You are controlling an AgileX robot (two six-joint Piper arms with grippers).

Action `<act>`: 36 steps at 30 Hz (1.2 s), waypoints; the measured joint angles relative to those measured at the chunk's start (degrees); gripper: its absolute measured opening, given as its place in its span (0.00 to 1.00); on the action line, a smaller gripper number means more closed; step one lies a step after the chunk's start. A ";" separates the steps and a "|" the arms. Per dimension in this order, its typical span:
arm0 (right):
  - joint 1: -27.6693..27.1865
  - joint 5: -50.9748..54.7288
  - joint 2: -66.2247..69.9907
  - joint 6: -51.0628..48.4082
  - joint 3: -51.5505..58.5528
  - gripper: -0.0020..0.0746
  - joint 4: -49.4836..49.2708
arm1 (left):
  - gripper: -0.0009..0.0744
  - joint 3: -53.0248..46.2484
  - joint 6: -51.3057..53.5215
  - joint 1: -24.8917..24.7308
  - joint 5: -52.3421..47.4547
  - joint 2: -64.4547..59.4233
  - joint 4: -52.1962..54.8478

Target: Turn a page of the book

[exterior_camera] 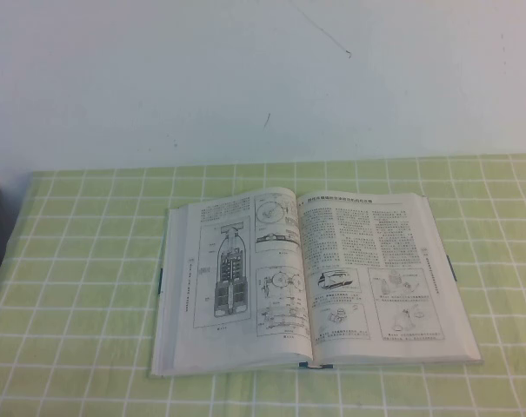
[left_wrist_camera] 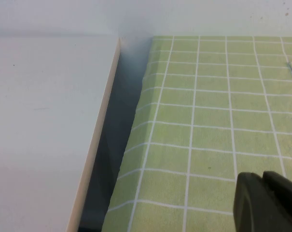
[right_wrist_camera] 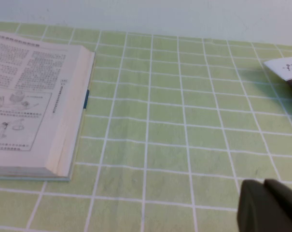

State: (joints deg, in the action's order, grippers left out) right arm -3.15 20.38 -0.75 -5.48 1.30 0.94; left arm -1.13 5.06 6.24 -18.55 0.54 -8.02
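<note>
The book [exterior_camera: 310, 282] lies open and flat on the green checked cloth in the high view. Its right-hand leaf, the page [exterior_camera: 376, 269], shows dense black text above boxed drawings and lies flat. The left-hand leaf [exterior_camera: 232, 269] carries a tall machine cutaway. The book [right_wrist_camera: 34, 101] and the page [right_wrist_camera: 20, 87] also show in the right wrist view. My right gripper [right_wrist_camera: 265, 184] hovers over bare cloth to the book's right, fingers together and empty. My left gripper [left_wrist_camera: 264, 178] is over the cloth near the table's left edge, fingers together and empty. Neither arm shows in the high view.
A white board [left_wrist_camera: 39, 135] stands beside the table's left edge, with a dark gap [left_wrist_camera: 114, 145] between them. A white paper on something dark [right_wrist_camera: 286, 67] lies on the cloth to the right of the book. A white wall [exterior_camera: 263, 78] runs behind the table.
</note>
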 joint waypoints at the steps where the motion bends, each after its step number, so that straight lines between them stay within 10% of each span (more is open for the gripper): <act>1: 0.00 0.00 0.00 0.00 0.00 0.02 0.00 | 0.01 0.00 0.00 0.00 0.00 0.00 0.00; 20: 0.00 -0.12 0.00 0.76 0.00 0.02 -0.94 | 0.01 0.00 -0.49 0.00 0.33 0.00 -5.61; 31: 0.00 -2.58 0.00 11.31 0.34 0.02 -45.34 | 0.01 -0.22 -14.97 0.00 13.89 0.00 -47.12; 36: 0.00 -3.09 0.00 8.29 0.34 0.02 -50.52 | 0.01 -0.22 -14.83 0.00 16.48 0.00 -52.04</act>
State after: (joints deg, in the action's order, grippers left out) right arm -3.15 17.29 -0.75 2.81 1.64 -49.58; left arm -1.35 -9.77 6.24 -2.07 0.54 -60.06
